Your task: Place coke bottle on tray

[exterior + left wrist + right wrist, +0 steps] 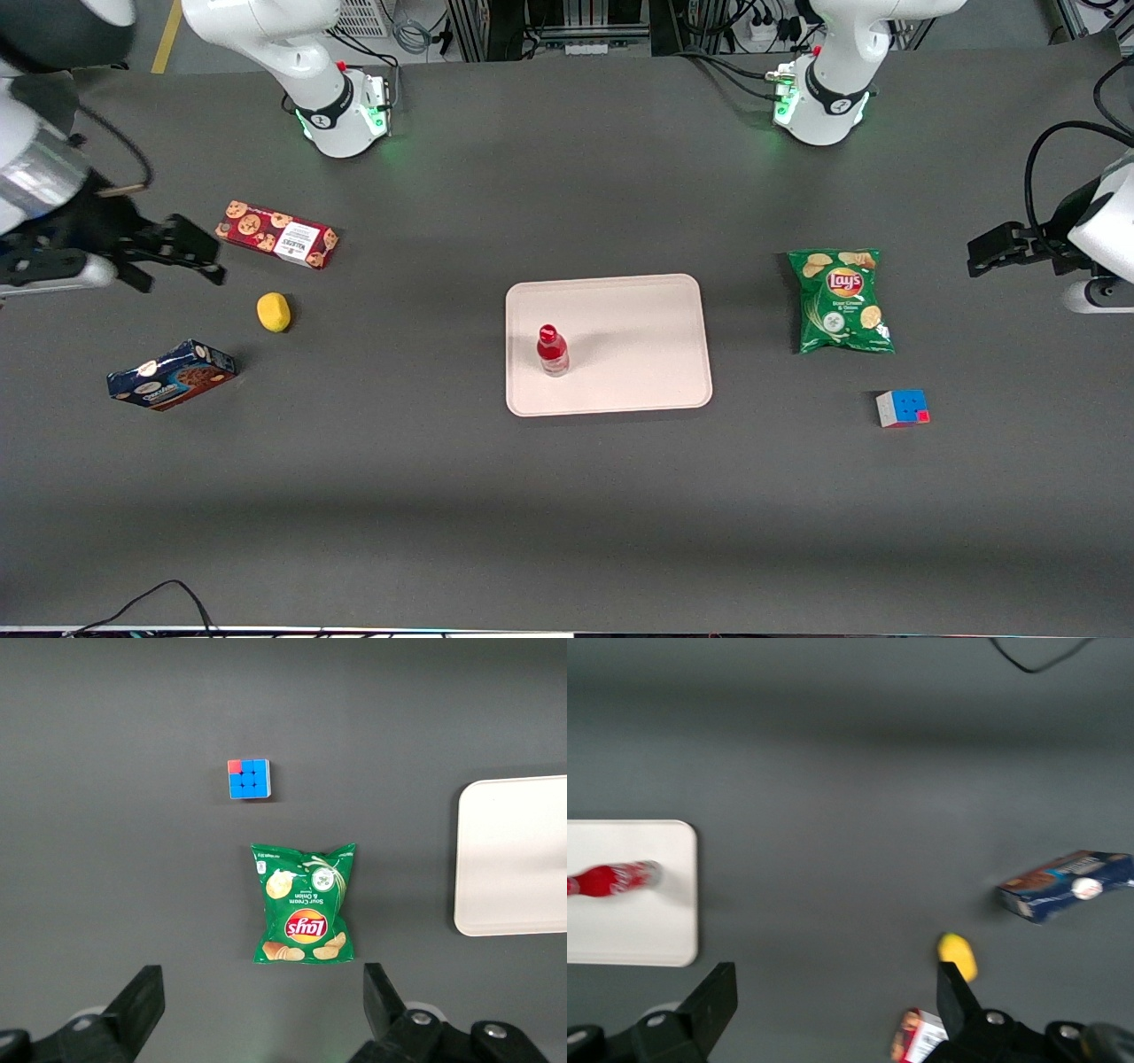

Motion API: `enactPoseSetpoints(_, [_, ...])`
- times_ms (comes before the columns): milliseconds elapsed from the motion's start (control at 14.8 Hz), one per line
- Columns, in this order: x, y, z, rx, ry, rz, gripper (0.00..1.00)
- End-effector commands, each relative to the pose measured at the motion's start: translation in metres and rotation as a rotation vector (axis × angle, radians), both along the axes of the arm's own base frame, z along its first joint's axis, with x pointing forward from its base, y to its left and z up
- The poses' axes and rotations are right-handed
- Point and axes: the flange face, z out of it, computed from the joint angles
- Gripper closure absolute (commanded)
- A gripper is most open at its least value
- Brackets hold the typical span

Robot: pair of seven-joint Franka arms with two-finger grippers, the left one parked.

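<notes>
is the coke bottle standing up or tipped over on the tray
Upright: the bottle stands cap-up on the tray, nothing touching it. The gripper, jaws open, is off by the cookie box.

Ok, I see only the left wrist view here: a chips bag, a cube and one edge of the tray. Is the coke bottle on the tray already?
Observer: Yes. In the front view the coke bottle stands upright on the tray, in the part toward the working arm's end.
Operator: Does the gripper hold it?
Observer: No. The gripper is open and empty, high above the table near the red cookie box.
Operator: What else lies at that end?
Observer: A lemon and a blue box, the box nearer to the front camera than the lemon.
</notes>
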Motion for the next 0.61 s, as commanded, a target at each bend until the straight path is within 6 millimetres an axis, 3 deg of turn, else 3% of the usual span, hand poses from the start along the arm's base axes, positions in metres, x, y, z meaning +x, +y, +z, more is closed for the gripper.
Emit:
enactPoseSetpoints(0, [-0.0055,-0.0448,-0.0057,0.007,0.012,-0.002,0.00])
enactPoseSetpoints(542, [-0.0026,-0.0414,-0.0084,-0.053,0.040,-0.041,0.00])
